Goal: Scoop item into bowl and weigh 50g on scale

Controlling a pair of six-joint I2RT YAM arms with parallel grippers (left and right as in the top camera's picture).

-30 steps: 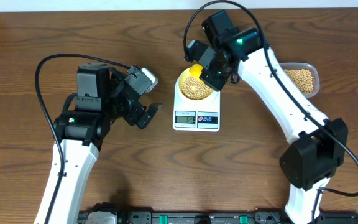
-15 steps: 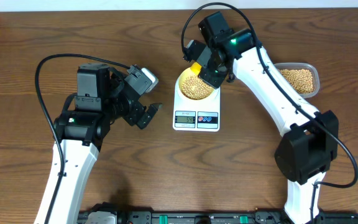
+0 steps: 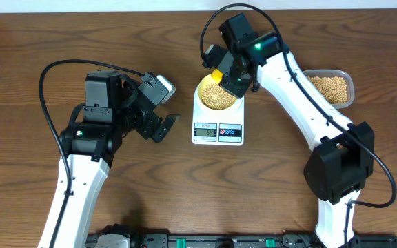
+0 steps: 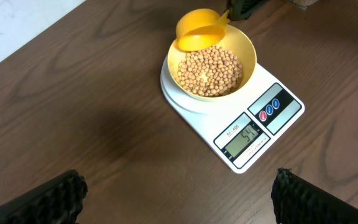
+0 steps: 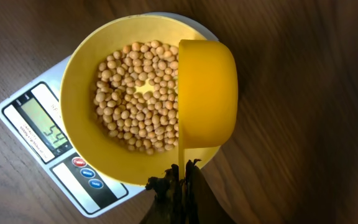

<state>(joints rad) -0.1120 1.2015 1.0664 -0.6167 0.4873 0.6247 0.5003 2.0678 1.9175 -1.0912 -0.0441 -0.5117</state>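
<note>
Right claw [image 5: 178, 182] clamped on bright yellow plastic scoop [image 5: 207, 93], tilted over pale-yellow round bowl [image 5: 78, 87] of tan beans [image 5: 135, 102] on white flat digital scale [image 4: 277, 118]. Left claw [image 4: 178, 196] apart above wooden counter [image 4: 73, 112].

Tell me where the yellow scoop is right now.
Overhead, the yellow scoop is at top centre, gripped by the right claw and tipped over the far rim of the bowl on the scale.

End of scoop handle [image 5: 178, 155] behind right jaws
</note>
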